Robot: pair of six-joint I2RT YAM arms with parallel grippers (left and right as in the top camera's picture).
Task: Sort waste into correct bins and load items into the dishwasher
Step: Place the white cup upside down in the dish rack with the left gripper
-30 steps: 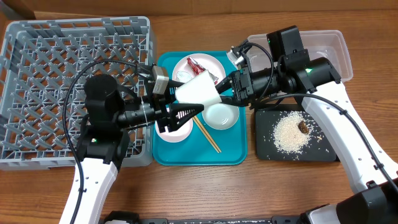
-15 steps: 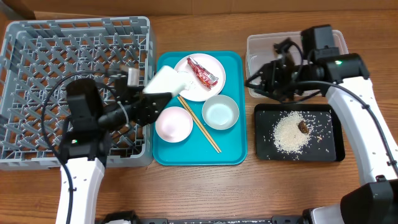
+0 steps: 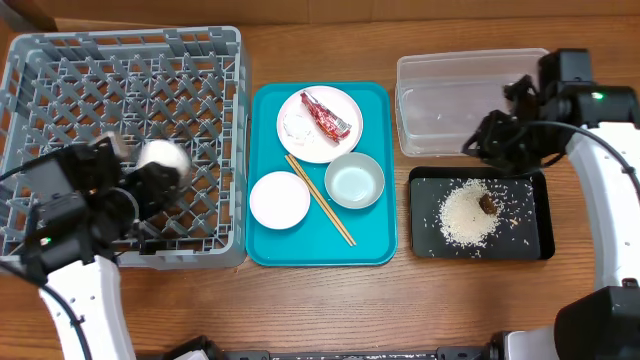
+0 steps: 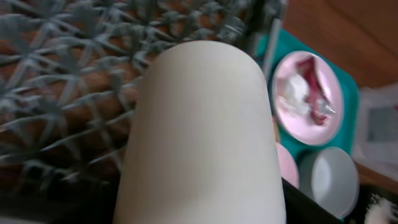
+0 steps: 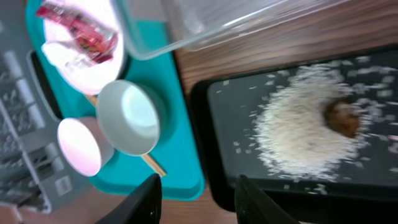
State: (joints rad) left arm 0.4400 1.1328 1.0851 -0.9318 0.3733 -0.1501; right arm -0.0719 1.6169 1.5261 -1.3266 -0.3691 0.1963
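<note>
My left gripper [image 3: 150,175] is shut on the small white cup [image 3: 163,160], holding it over the grey dish rack [image 3: 60,70]; the cup [image 4: 199,137] fills the left wrist view. My right gripper [image 5: 199,202] is open and empty above the far edge of the black tray [image 3: 530,245], which holds rice [image 3: 468,215] and a brown lump [image 3: 487,203]. The white plate [image 3: 335,148] carries the red wrapper [image 3: 326,116] and the paper wad [image 3: 297,126]. The grey bowl [image 3: 355,181], pink bowl [image 3: 279,200] and chopsticks [image 3: 322,202] lie on the teal tray [image 3: 380,250].
The clear tub [image 3: 460,100] stands empty behind the black tray, with my right arm [image 3: 600,110] across its right end. The rack's outer wall [image 3: 242,150] runs close to the teal tray's left rim.
My right gripper let go of the cup and pulled back right over the black tray. My left gripper carried the cup left, from above the teal tray to above the rack.
</note>
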